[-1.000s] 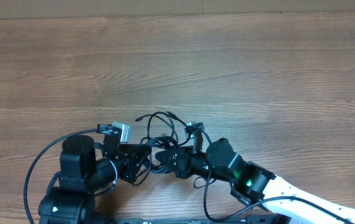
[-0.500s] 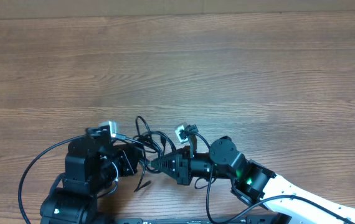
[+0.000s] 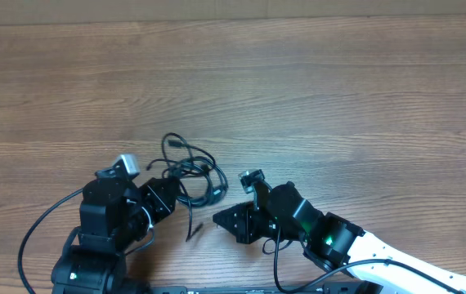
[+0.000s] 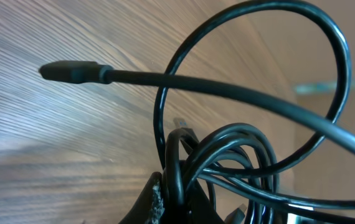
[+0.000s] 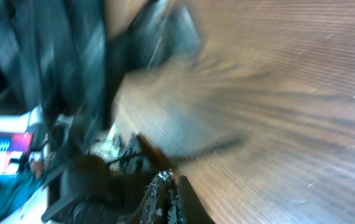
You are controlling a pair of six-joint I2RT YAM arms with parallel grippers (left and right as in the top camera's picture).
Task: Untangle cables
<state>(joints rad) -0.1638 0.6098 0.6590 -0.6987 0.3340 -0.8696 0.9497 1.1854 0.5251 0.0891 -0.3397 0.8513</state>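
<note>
The cables (image 3: 190, 167) are a tangle of thin black loops at the table's front left. My left gripper (image 3: 170, 196) is shut on the bundle's lower edge. In the left wrist view the cables (image 4: 246, 143) loop up out of my left gripper (image 4: 177, 199), and one black plug end (image 4: 71, 71) sticks out to the left. A loose cord end (image 3: 194, 230) hangs in the air below the bundle. My right gripper (image 3: 219, 219) is shut, just right of that cord end and apart from the bundle. The right wrist view is blurred; my right gripper (image 5: 168, 193) shows nothing between its fingers.
The wooden table (image 3: 298, 90) stretches back and to both sides. Thick black arm cables (image 3: 37, 233) curve round the left arm base. The right arm (image 3: 331, 237) reaches in from the front right.
My right gripper has stayed shut and moved only a little. My left gripper has pulled the bundle left and away from it.
</note>
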